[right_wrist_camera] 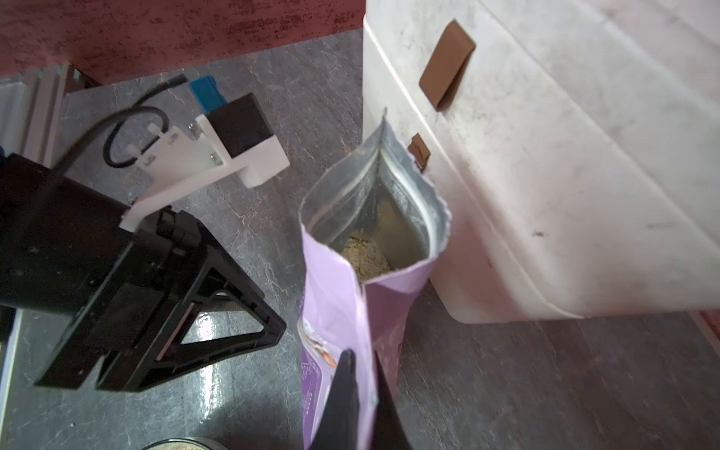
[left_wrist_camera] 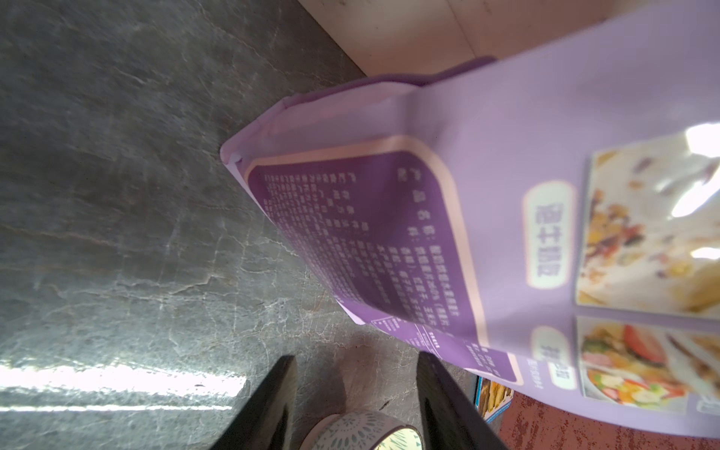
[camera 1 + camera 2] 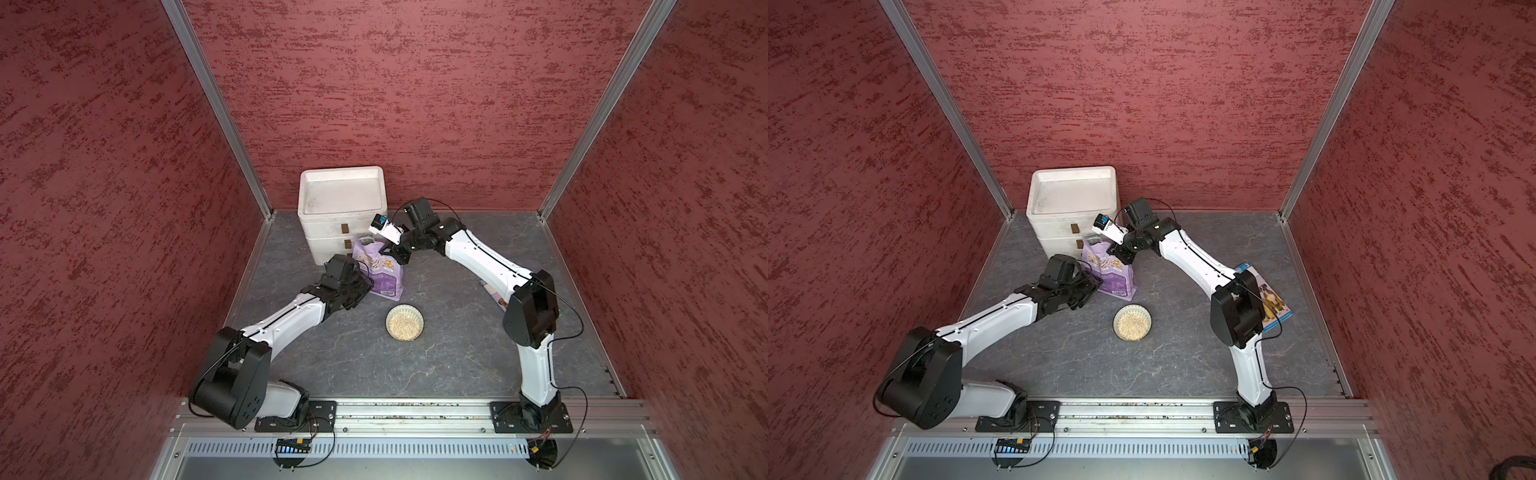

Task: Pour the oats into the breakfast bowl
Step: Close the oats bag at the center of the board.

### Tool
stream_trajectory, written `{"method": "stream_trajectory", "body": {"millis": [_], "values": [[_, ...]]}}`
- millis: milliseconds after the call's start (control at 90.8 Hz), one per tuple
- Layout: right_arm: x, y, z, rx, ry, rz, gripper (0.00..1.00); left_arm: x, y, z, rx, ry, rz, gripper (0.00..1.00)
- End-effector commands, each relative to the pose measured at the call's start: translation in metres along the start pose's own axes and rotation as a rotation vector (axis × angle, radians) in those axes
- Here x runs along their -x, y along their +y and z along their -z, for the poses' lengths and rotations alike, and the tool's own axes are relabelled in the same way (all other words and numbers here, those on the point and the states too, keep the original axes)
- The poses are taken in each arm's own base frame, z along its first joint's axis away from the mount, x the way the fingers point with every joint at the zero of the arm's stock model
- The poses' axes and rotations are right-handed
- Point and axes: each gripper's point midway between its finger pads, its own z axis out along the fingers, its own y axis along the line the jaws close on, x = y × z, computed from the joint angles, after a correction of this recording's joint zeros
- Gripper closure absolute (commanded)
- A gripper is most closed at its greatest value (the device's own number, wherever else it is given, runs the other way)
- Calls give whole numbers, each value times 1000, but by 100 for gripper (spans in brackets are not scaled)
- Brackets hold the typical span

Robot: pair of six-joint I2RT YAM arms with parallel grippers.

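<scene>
In front of the white three-drawer box (image 3: 340,208) the purple pouch (image 3: 379,272) stands upright, mouth up. The breakfast bowl (image 2: 350,430), holding oats (image 3: 404,325), sits nearer the arm bases. I have the right gripper (image 1: 362,364) pinching the pouch's side wall. The left gripper (image 2: 356,356), jaws spread, hangs empty just beside it.

A: Grey marbled tabletop (image 3: 457,353), four things sitting on it. The white drawer box (image 3: 340,216) is against the back wall.

B: The purple pouch (image 3: 382,274) stands upright just in front of it, the patterned bowl (image 3: 421,329) nearer the front. The dog book (image 3: 1275,305) lies flat on the right.
</scene>
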Motion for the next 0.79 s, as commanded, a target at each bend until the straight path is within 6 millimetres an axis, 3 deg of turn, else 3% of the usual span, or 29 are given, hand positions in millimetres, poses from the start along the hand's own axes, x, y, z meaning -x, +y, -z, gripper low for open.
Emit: {"method": "stream_trajectory", "body": {"millis": [0,121,132,176,198,386,551,782], "values": [[23,10,21,-11,-61,42,100,6,-13,8,-37,-30,-7,47],[29,17,31,1,-92,8,100,8,-11,10,-38,-43,1,48],[29,17,31,2,-93,3,96,8,-11,10,-39,-44,0,47],[29,18,31,10,-92,-12,60,7,-11,10,-43,-44,2,48],[28,19,29,20,-90,-13,49,7,-11,10,-46,-42,3,48],[18,21,14,32,-57,-12,11,6,-12,10,-50,-33,2,48],[20,12,2,11,-45,6,8,6,-14,10,-54,-33,0,48],[31,1,-12,14,-56,1,11,7,-17,12,-59,-37,1,48]]}}
